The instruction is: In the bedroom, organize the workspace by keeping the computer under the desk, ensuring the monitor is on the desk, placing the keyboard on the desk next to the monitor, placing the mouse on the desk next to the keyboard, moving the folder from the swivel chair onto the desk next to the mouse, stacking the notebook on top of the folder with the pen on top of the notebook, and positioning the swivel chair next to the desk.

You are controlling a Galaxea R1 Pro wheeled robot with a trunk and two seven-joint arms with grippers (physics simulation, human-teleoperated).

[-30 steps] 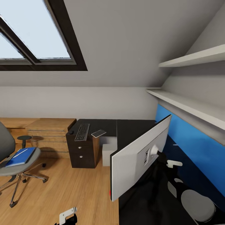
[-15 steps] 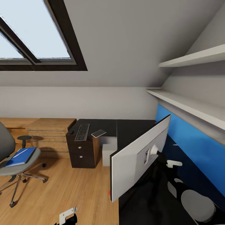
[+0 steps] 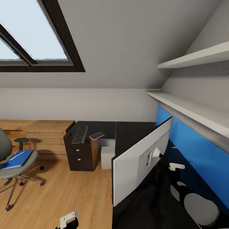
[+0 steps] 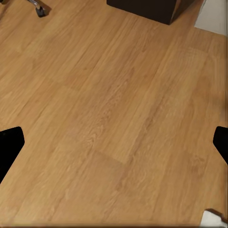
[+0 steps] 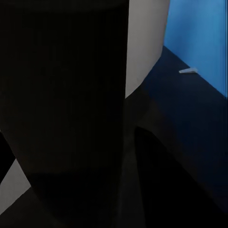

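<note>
Left arm: I'm seeing a white bracket with small dark screw holes over black housing.
Left claw: two flat black fingertips, matte, unmarked.
Right arm: black body, rounded pale grey covers, a small white bar-shaped piece above.

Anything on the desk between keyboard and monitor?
Head view: a small pale notebook lies on the black desk just beside the keyboard; from there to the monitor the desktop is bare.
</note>
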